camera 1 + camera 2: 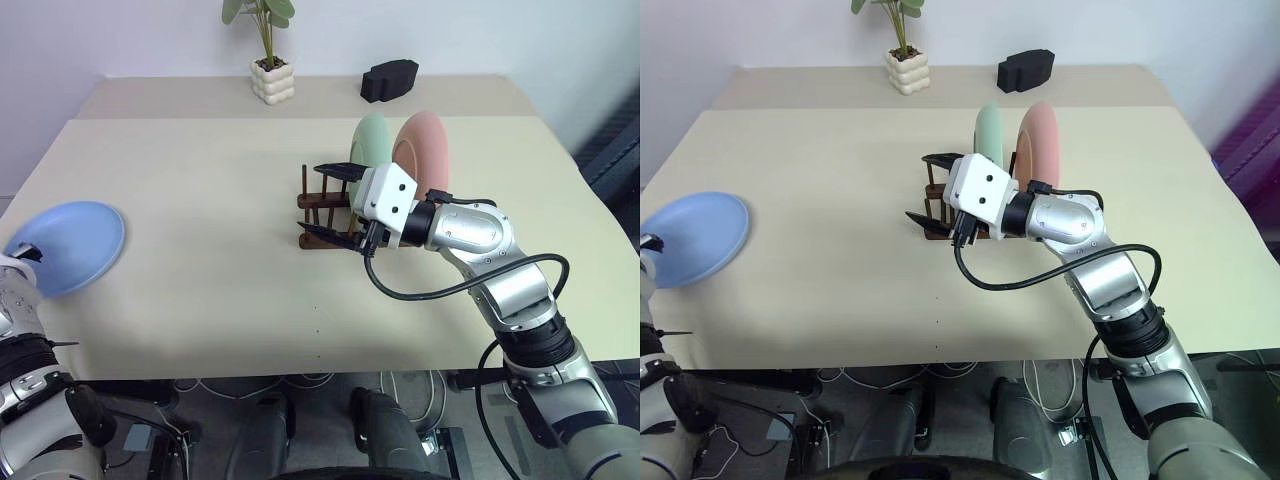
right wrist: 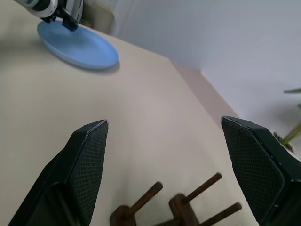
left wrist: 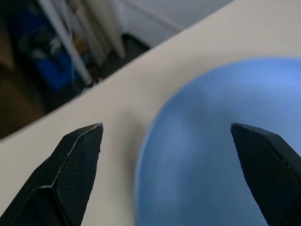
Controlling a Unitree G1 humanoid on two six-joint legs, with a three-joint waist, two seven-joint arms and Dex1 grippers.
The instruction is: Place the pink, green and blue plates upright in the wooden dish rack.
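- Green plate (image 1: 371, 147) and pink plate (image 1: 424, 158) stand upright in the rack (image 1: 318, 205), mid-surface (image 1: 200, 200)
- Right hand (image 1: 333, 204) partly open at the rack, empty
- Blue plate (image 1: 72, 245) flat at the far left edge
- Left hand (image 3: 167, 141) wide open over it, holding nothing

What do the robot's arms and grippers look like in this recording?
The right arm is silver-grey metal with black joint rings and a looping black cable. Its right gripper has a white boxy housing and black jaws. The left gripper has black, textured, pointed jaws.
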